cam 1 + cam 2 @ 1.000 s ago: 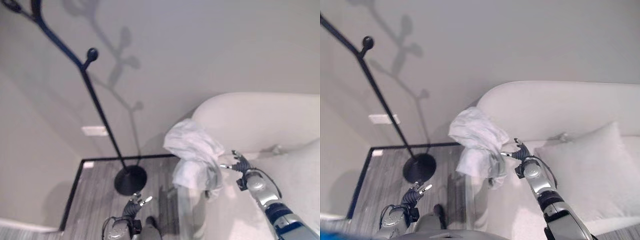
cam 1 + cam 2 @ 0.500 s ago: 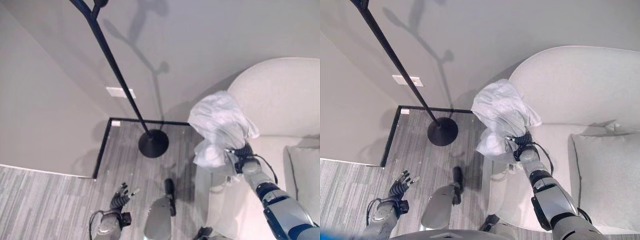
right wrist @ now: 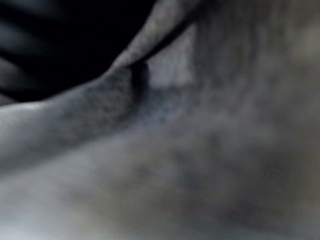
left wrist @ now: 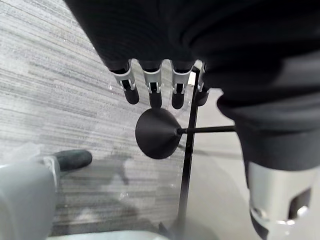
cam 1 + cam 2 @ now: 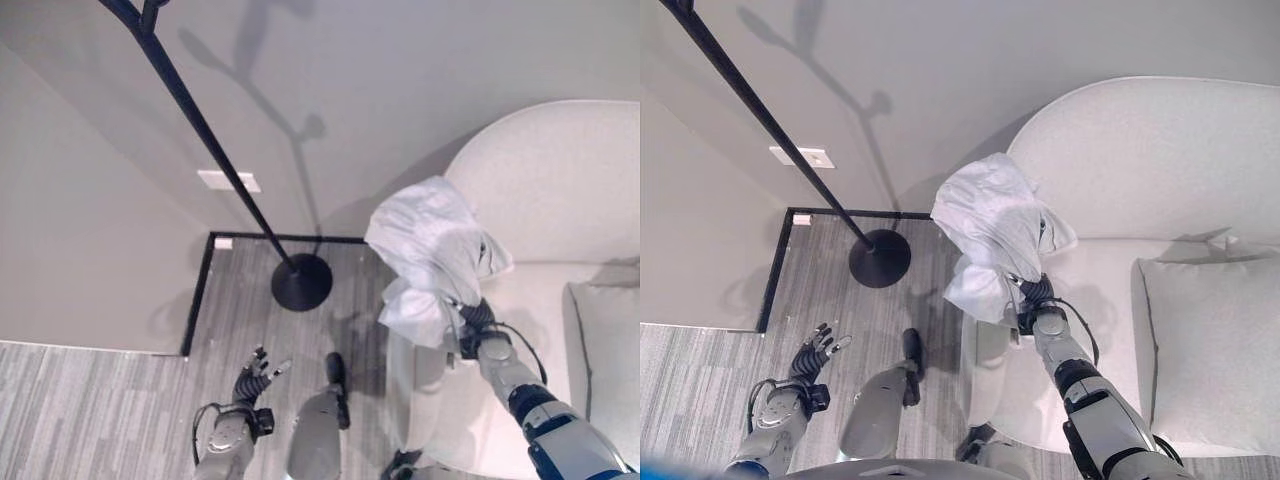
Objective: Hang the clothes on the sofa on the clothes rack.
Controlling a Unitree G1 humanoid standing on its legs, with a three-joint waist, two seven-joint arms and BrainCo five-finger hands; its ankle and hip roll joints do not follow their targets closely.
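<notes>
A pale grey-white garment (image 5: 430, 250) lies bunched over the left arm of the cream sofa (image 5: 560, 190). My right hand (image 5: 478, 322) is pushed up into the garment's lower folds from the seat side. Its wrist view has the cloth (image 3: 200, 150) pressed right up against it. The black clothes rack stands left of the sofa, its pole (image 5: 200, 130) leaning up the wall from a round base (image 5: 302, 282). My left hand (image 5: 255, 375) hangs open low over the floor, its straight fingers (image 4: 155, 95) pointing towards the rack's base (image 4: 156, 133).
A cushion (image 5: 1210, 340) lies on the sofa seat at the right. Grey plank floor (image 5: 100, 410) spreads on the left, edged by a black skirting strip (image 5: 198, 295) at the wall corner. A white wall plate (image 5: 228, 181) sits behind the pole.
A second ago my right hand was beside the garment with fingers spread; it has since gone into the cloth. The head camera has tilted down and shifted. The left hand stays low and open.
</notes>
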